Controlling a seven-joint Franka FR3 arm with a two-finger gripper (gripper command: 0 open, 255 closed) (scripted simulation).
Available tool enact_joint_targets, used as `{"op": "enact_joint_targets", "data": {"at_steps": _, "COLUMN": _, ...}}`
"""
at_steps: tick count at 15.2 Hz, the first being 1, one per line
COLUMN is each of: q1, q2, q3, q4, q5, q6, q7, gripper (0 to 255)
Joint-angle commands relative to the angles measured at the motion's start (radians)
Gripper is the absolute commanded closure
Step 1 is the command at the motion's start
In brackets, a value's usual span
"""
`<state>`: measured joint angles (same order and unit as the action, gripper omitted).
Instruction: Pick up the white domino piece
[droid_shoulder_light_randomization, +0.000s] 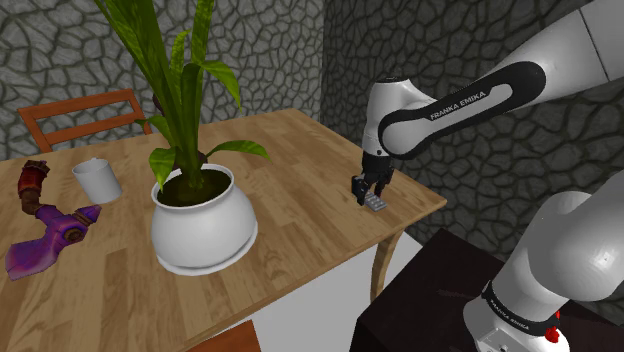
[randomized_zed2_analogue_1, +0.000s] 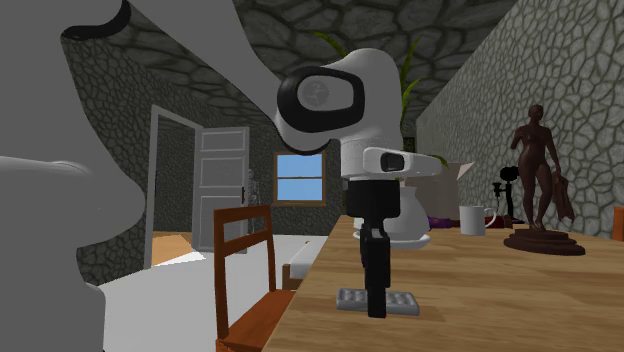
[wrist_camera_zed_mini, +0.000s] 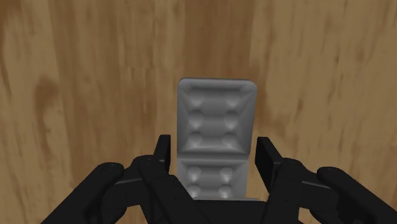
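The grey domino piece (wrist_camera_zed_mini: 216, 114) lies flat on the table (droid_shoulder_light_randomization: 300, 170), right of centre in the shoulder view, its long axis running between the open fingers of the end effector (wrist_camera_zed_mini: 214, 151).

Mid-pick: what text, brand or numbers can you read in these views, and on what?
"FRANKA EMIKA": dark band of the white robot arm, shoulder view.
Lettering on the dark ring near the arm's base: also "FRANKA EMIKA".
The grey rectangular domino piece: round pips only, no writing.
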<state>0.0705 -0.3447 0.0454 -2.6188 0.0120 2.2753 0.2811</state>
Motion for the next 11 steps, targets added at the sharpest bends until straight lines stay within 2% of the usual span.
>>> {"op": "enact_joint_targets", "data": {"at_steps": 1, "q1": -0.001, "q2": 0.004, "q3": -0.001, "q4": -0.003, "q5": -0.002, "q6": 0.003, "q7": 0.0, "gripper": 255}}
{"op": "enact_joint_targets", "data": {"at_steps": 9, "q1": -0.001, "q2": 0.002, "q3": 0.0, "q4": -0.003, "q5": -0.001, "q6": 0.002, "q7": 0.001, "gripper": 255}}
{"op": "enact_joint_targets", "data": {"at_steps": 11, "q1": -0.001, "q2": -0.016, "q3": -0.001, "q4": 0.01, "q5": -0.001, "q6": -0.03, "q7": 0.0, "gripper": 255}}
